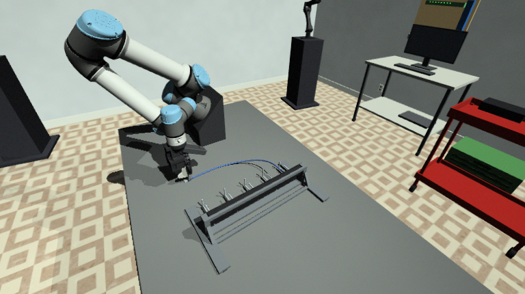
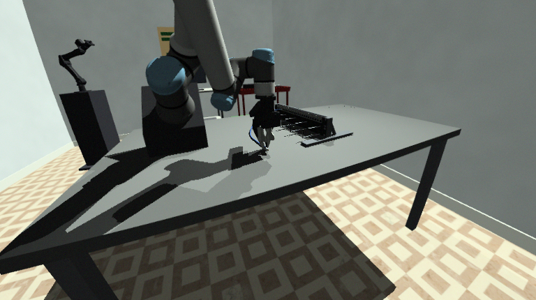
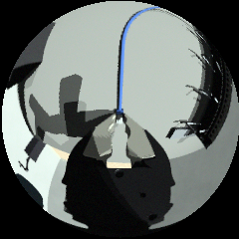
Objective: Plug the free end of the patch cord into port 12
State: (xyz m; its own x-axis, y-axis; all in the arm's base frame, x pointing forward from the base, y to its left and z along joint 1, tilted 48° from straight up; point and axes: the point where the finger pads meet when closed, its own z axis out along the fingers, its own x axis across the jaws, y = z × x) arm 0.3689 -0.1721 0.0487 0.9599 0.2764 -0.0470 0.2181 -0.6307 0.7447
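Observation:
My gripper [image 1: 183, 176] [image 2: 264, 146] [image 3: 119, 114] points down at the grey table and is shut on the free plug [image 3: 119, 130] [image 1: 182, 178] of the patch cord. The plug is pale and sits between the fingertips at the table surface. The blue cord [image 1: 228, 164] [image 3: 124, 50] [image 2: 250, 135] arcs from the plug across the table to the rack [image 1: 255, 197] [image 2: 306, 119] [image 3: 211, 95], where its other end is plugged in near the rack's far end. The rack stands upright on its two feet to the right of the gripper. Its port faces are not visible from these views.
The robot's dark base block [image 1: 210, 116] [image 2: 174, 130] stands on the table [image 1: 310, 251] [image 2: 355, 139] behind the gripper. A black pedestal [image 1: 303, 70], a white desk with monitor [image 1: 422, 74] and a red cart [image 1: 476, 167] stand on the floor beyond the table.

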